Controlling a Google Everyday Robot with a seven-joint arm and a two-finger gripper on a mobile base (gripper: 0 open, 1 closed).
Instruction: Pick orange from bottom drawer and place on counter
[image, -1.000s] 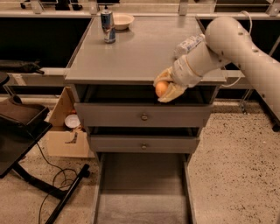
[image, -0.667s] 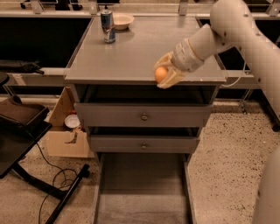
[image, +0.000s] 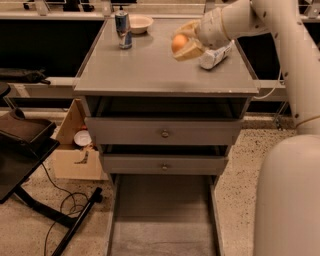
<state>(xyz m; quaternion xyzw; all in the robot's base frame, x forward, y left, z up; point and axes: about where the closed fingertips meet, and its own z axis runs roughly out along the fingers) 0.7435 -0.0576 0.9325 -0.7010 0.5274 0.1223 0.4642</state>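
Observation:
The orange (image: 179, 43) is small and round and sits between the tan fingers of my gripper (image: 184, 45). The gripper is shut on it and holds it above the right half of the counter (image: 150, 65), a broad flat grey top. My white arm reaches in from the upper right. The bottom drawer (image: 163, 220) is pulled out far toward the camera, and its plain grey floor shows nothing on it.
A drink can (image: 122, 30) and a white bowl (image: 140, 22) stand at the counter's back left. A white plastic bottle (image: 215, 56) lies just right of the gripper. Two knobbed drawers (image: 163, 133) are partly open. A cardboard box (image: 75, 150) and cables are on the floor at left.
The gripper has lifted the orange from in front of the counter's front edge up and back, and now holds it over the countertop near the bottle.

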